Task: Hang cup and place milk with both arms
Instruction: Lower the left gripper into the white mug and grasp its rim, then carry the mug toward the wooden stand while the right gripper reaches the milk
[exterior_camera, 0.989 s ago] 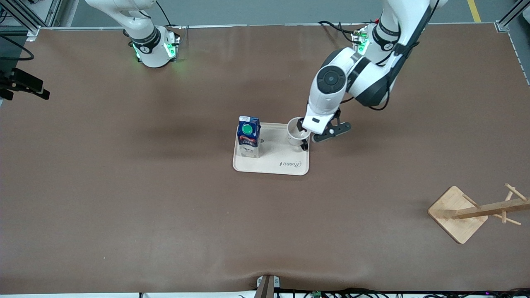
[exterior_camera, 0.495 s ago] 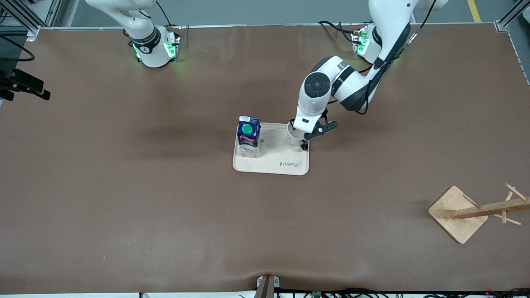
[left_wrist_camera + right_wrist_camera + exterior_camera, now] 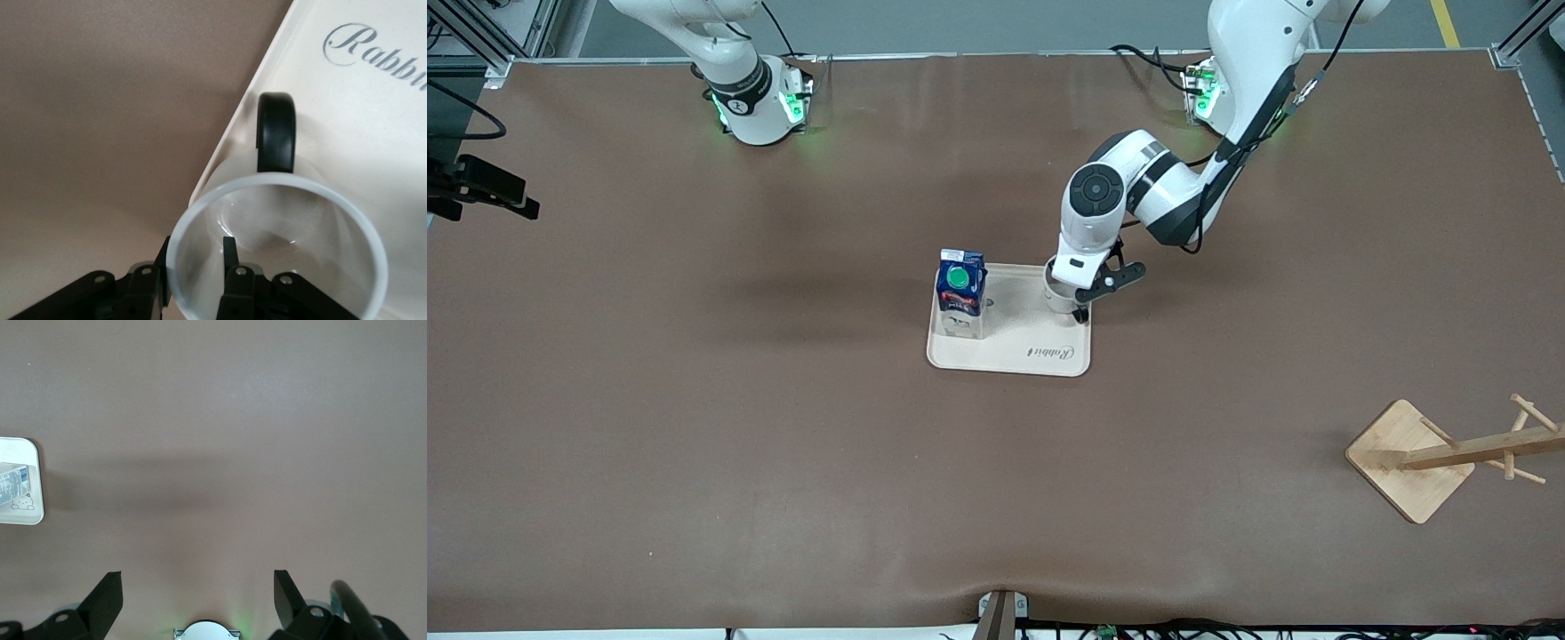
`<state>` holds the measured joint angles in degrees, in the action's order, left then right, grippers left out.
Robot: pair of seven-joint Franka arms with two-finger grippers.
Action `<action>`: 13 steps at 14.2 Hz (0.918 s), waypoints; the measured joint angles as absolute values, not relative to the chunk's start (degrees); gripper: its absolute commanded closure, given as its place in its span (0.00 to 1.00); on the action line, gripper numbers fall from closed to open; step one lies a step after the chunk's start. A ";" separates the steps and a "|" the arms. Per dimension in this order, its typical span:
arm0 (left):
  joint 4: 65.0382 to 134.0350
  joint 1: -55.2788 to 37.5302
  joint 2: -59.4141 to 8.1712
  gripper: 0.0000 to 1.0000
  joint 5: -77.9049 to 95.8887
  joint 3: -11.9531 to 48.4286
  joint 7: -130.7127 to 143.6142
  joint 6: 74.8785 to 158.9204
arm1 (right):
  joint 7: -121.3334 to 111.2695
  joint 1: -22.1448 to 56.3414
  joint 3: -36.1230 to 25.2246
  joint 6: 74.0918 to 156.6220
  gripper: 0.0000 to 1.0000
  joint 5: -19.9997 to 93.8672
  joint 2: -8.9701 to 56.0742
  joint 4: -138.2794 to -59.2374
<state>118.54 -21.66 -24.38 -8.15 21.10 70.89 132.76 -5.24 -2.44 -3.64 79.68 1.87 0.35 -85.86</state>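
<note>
The white cup stands on the beige tray, at the tray's corner toward the left arm's end. My left gripper is down at the cup. In the left wrist view the left gripper is closing, with one finger inside the cup and one outside its wall. The black handle points away from the fingers. The milk stands upright on the tray's other end. My right gripper is open and empty above bare table; its view shows the milk at one edge.
A wooden cup rack with pegs stands on the brown table near the front camera, at the left arm's end. The right arm waits near its base.
My left gripper has moved toward the right arm's end and come down onto the cup, so its fingers now straddle the cup's wall. The cup, milk and tray have not moved.
</note>
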 measured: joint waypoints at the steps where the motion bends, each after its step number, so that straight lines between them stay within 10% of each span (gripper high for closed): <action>1: 118.23 -21.67 -24.47 1.00 -8.17 21.10 70.89 132.77 | -5.27 -2.43 -3.57 79.74 0.00 1.87 0.52 -85.90; 13: 112.33 -16.05 -20.33 1.00 -9.19 20.50 61.85 131.11 | -5.84 0.43 -2.69 82.40 0.00 3.30 12.13 -84.59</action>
<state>112.33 -16.05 -20.33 -9.19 20.50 61.85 131.11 -5.84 0.43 -2.69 82.40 3.30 12.13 -84.59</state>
